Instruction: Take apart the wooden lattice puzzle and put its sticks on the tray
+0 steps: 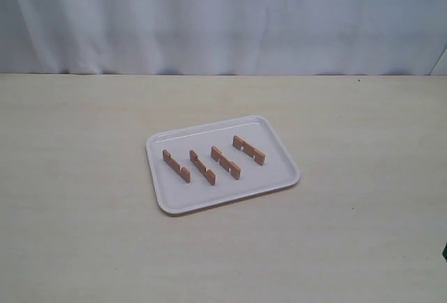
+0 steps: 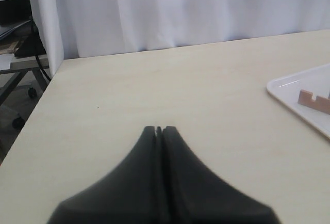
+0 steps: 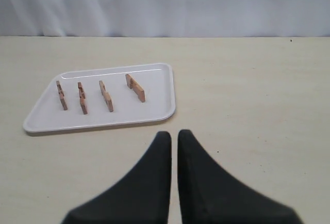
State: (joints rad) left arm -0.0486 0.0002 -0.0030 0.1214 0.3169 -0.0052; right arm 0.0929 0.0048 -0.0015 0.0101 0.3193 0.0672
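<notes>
The white tray lies at the table's middle. Several reddish-brown notched sticks stand apart on it in a row, from the leftmost to the rightmost; no assembled lattice shows. Neither gripper appears in the exterior view. My left gripper is shut and empty over bare table, with the tray's corner and one stick's end off to its side. My right gripper is shut with only a thin slit between its fingers and holds nothing. It hovers short of the tray and the sticks.
A white curtain hangs behind the table's far edge. In the left wrist view the table's side edge shows, with a dark stand and cables beyond it.
</notes>
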